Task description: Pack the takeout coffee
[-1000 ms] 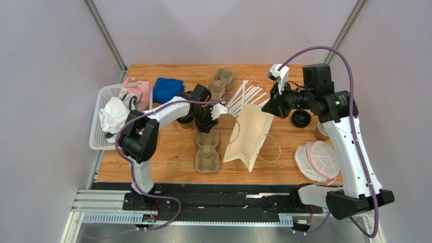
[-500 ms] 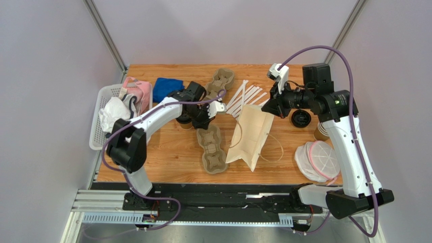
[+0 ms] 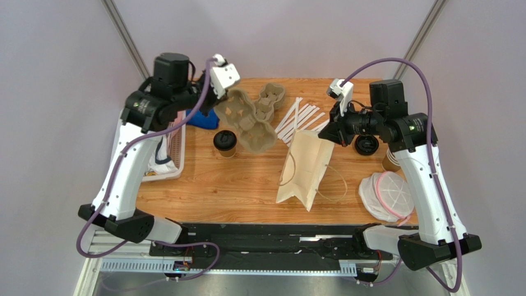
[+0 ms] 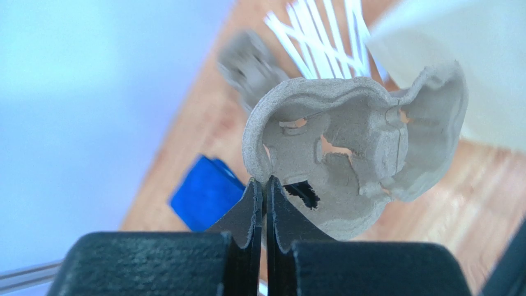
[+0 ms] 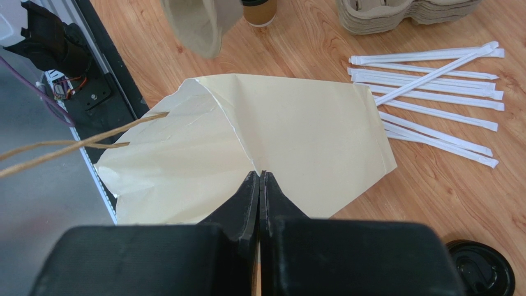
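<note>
The takeout coffee (image 3: 225, 142), a tan cup with a black lid, stands on the table left of centre; the right wrist view shows it at the top edge (image 5: 259, 11). My left gripper (image 3: 223, 97) is shut on the rim of a grey pulp cup carrier (image 3: 247, 120) and holds it in the air above and behind the cup; the left wrist view shows the grip (image 4: 265, 182) on the carrier (image 4: 358, 142). My right gripper (image 3: 326, 132) is shut on the top edge of the cream paper bag (image 3: 305, 166), also seen in its wrist view (image 5: 260, 176), bag (image 5: 204, 142).
More pulp carriers (image 3: 270, 98) and white wrapped straws (image 3: 300, 117) lie at the back. A loose black lid (image 3: 366, 145), lidless cups (image 3: 390, 161) and a white-pink net (image 3: 388, 196) are on the right. A blue cloth (image 3: 200, 117) and white basket (image 3: 166, 169) are on the left.
My left arm has lifted the pulp carrier off the table and swung up and back to the left, uncovering the coffee cup. My right gripper has stayed on the bag.
</note>
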Motion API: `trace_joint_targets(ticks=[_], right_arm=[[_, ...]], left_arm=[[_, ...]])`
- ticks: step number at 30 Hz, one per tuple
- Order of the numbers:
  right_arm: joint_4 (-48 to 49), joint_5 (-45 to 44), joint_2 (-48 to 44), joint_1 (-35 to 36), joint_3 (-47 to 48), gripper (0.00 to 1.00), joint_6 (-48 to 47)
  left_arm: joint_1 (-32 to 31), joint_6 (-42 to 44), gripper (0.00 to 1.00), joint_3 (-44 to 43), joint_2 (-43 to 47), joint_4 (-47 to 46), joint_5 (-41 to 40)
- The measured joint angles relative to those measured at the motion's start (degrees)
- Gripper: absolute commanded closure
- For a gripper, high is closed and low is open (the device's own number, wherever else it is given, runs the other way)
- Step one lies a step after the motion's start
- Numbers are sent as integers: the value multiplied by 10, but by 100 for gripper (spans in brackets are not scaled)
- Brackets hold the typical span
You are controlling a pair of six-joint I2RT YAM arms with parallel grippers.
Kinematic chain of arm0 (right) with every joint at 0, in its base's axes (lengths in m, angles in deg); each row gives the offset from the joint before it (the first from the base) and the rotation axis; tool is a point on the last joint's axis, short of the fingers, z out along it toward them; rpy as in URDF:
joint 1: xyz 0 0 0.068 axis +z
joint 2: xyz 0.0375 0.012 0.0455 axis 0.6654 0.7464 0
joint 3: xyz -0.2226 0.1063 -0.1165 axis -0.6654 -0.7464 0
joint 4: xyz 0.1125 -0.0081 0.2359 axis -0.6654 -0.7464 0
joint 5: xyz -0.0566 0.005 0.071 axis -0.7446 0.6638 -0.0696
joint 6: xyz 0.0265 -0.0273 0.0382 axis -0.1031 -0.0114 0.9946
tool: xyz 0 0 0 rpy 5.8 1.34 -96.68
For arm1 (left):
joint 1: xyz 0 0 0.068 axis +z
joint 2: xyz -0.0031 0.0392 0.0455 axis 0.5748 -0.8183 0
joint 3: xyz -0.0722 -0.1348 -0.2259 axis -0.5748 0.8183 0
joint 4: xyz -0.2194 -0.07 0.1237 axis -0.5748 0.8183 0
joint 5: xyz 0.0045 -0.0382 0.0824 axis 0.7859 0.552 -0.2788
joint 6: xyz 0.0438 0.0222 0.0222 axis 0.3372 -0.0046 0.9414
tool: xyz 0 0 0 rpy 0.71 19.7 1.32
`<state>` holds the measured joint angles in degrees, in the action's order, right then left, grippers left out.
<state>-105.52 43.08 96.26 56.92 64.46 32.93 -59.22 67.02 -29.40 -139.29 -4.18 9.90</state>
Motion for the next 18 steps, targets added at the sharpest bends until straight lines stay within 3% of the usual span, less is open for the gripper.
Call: trace_joint_targets(ticks=[5, 8, 18], right_arm=[[1, 0, 0, 0, 0, 100, 16], [7, -5, 3, 2, 0, 100, 30], [23, -28, 42, 9, 19, 100, 83]], left_arm=[[-5, -39, 100, -195, -6, 1, -8], [-29, -49, 100, -255, 0, -8, -16], [-265, -1, 100, -258, 3, -28, -132]])
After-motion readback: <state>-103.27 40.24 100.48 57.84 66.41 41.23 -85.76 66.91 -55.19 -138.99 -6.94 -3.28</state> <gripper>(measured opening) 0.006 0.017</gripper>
